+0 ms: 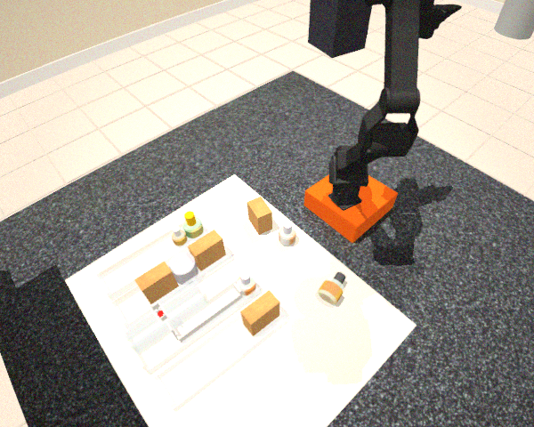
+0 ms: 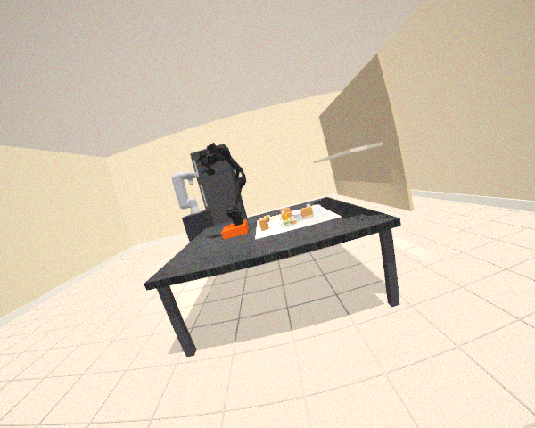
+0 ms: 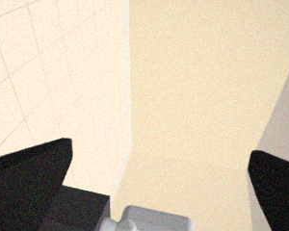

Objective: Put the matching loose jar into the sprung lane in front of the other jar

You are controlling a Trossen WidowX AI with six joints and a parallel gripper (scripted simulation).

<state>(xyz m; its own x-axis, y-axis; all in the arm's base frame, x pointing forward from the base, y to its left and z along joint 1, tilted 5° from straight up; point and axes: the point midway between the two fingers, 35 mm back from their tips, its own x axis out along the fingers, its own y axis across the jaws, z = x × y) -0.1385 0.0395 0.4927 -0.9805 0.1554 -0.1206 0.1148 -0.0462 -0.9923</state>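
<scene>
On the table (image 1: 441, 276) (image 2: 212, 262): four wooden blocks (image 1: 260, 313) (image 2: 307, 211), five capped jars — three grey-capped jars (image 1: 287, 236), one yellow-capped jar (image 1: 192, 226) (image 2: 285, 218), one black-capped jar (image 1: 330, 291) — plus one white cylinder (image 1: 182, 265) (image 2: 297, 215), one orange base block (image 1: 354, 224) (image 2: 234, 230), one white board (image 1: 350, 367) (image 2: 259, 233) and one red dot (image 1: 160, 313).

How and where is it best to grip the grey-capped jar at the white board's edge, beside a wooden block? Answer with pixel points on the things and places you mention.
Probably round the body of the grey-capped jar (image 1: 287, 237), from above: it stands upright. I would put the fingers on the sides not facing the wooden block (image 1: 260, 215) (image 2: 264, 225), which stands close.
</scene>
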